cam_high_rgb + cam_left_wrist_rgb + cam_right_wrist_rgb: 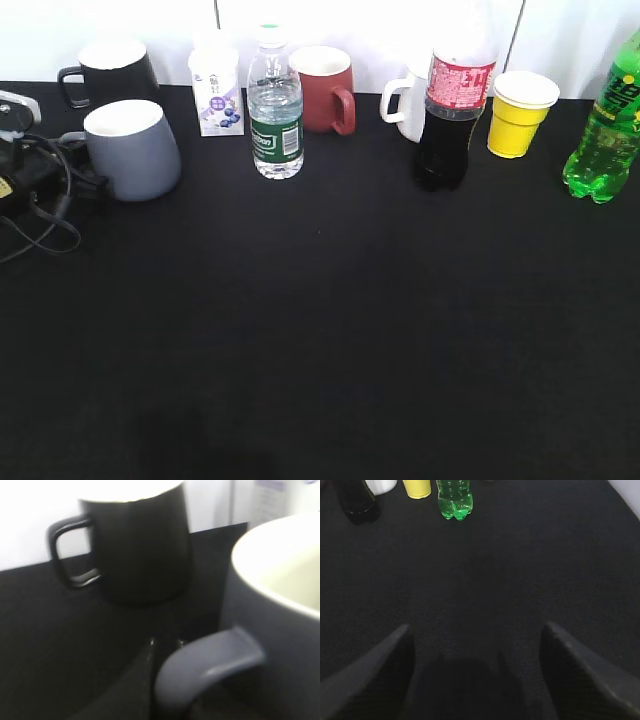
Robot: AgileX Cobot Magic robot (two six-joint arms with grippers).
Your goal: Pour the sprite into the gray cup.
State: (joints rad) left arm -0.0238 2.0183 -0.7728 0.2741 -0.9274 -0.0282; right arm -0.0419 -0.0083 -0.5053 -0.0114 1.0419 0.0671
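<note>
The sprite [605, 130] stands upright at the far right of the black table. In the right wrist view it [455, 500] is far ahead at the top. My right gripper [477, 640] is open and empty, well above bare cloth well short of the bottle; it is out of the exterior view. The gray cup [132, 150] stands upright at the left, its handle pointing left. My left gripper [15, 150] is at the left edge beside that handle. In the left wrist view the gripper [166, 642] is closed around the cup's handle [205, 665].
Along the back stand a black mug [110, 70], a small milk carton [217, 90], a clear water bottle [275, 115], a dark red mug [325, 88], a white mug [405, 100], a cola bottle [450, 110] and a yellow paper cup [520, 112]. Cables [40, 200] lie at the left.
</note>
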